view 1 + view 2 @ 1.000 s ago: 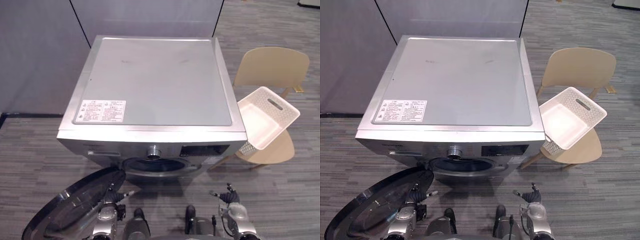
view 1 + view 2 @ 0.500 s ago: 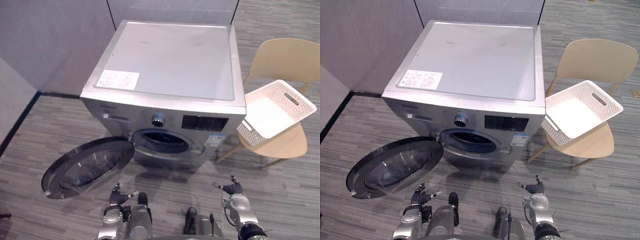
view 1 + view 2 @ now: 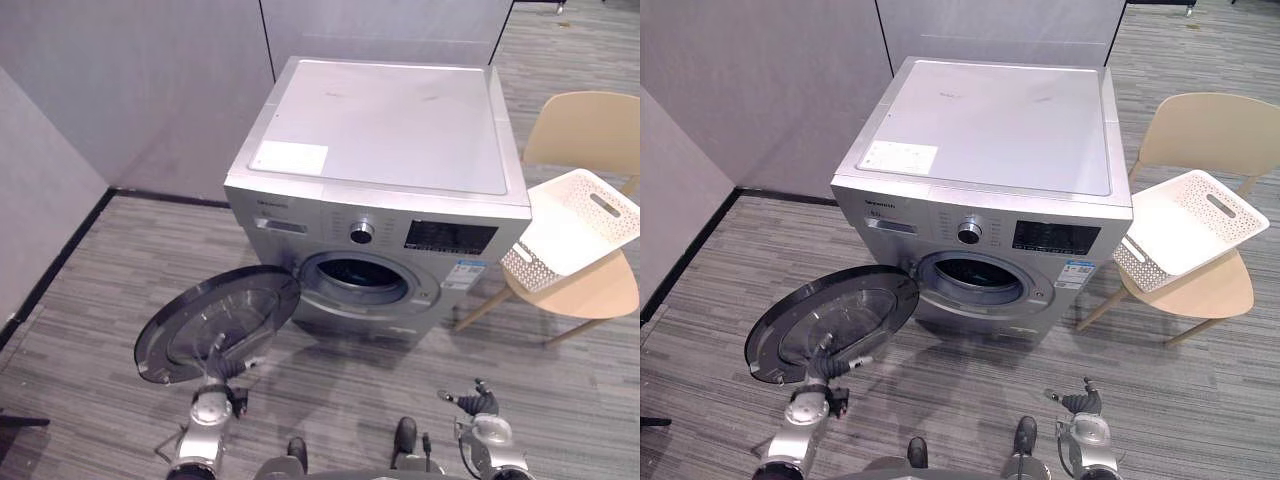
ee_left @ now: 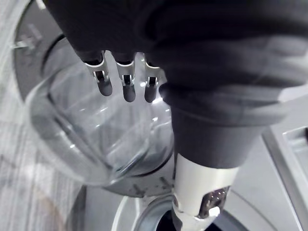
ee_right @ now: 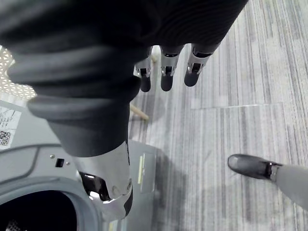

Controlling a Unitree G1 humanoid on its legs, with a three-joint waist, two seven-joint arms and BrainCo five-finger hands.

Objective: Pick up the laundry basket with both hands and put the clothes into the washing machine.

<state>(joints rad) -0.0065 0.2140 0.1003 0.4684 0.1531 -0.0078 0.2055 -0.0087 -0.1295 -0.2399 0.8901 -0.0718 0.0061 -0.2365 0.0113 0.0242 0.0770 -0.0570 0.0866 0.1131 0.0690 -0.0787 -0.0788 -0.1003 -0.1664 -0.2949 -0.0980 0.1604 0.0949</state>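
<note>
A white perforated laundry basket (image 3: 575, 225) lies tilted on a tan chair (image 3: 585, 130) to the right of the silver washing machine (image 3: 390, 130). No clothes show inside the basket. The machine's round glass door (image 3: 215, 320) hangs open to the left, baring the dark drum opening (image 3: 355, 275). My left hand (image 3: 212, 405) hangs low in front of the door, its fingers (image 4: 126, 89) relaxed and holding nothing. Over the floor right of the drum hangs my right hand (image 3: 482, 428), also open, with its fingers (image 5: 166, 79) loose. Both hands are well away from the basket.
Grey partition walls (image 3: 60, 150) stand behind and to the left of the machine. Striped grey carpet (image 3: 90, 300) runs around it. The open door takes up the floor space front left. The chair's legs (image 3: 480, 310) stand close to the machine's right side.
The whole picture has shifted: the camera has pulled back, so the machine's front and the open door show more fully. Both hands stay low and open.
</note>
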